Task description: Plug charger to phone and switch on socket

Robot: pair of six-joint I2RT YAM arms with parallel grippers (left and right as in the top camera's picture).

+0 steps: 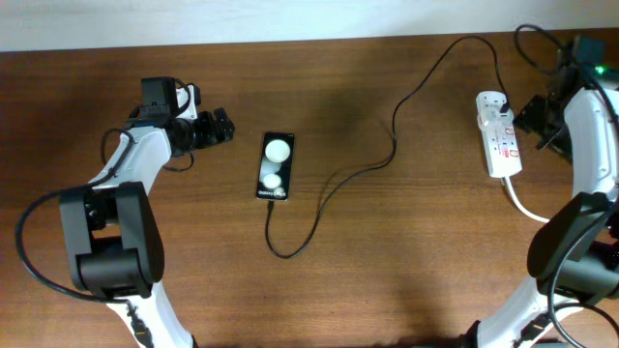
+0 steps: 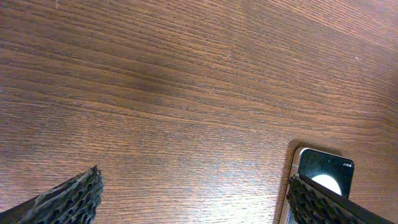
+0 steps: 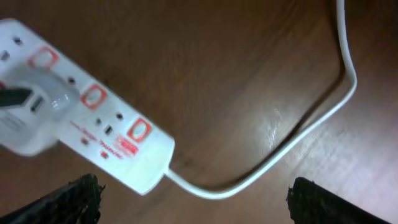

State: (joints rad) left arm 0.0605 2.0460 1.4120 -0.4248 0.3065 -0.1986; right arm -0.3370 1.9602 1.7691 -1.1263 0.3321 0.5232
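From overhead, the phone (image 1: 276,166) is seen lying flat on the wooden table (image 1: 387,280), screen up, left of centre. The charger (image 1: 392,145) is traced from the phone's near edge through a loop, then up and across to the plug adapter (image 1: 493,101) at the far end of the socket (image 1: 501,140), which lies near the right edge. Whether the tip is seated in the phone cannot be told. The left gripper (image 1: 224,128) is held just beside the phone, apart from it, and the right gripper (image 1: 528,120) just beside the socket.

In the left wrist view, the left gripper (image 2: 193,208) is shown spread wide and empty – one finger at each lower corner, with a corner of the phone (image 2: 324,169) seen by the right-hand one.

In the right wrist view, the right gripper (image 3: 193,205) is likewise shown wide apart, with nothing held. The socket (image 3: 106,134) is seen above it with its red switches (image 3: 138,129), the adapter (image 3: 31,115) plugged in and the white cord (image 3: 298,130) curving away.
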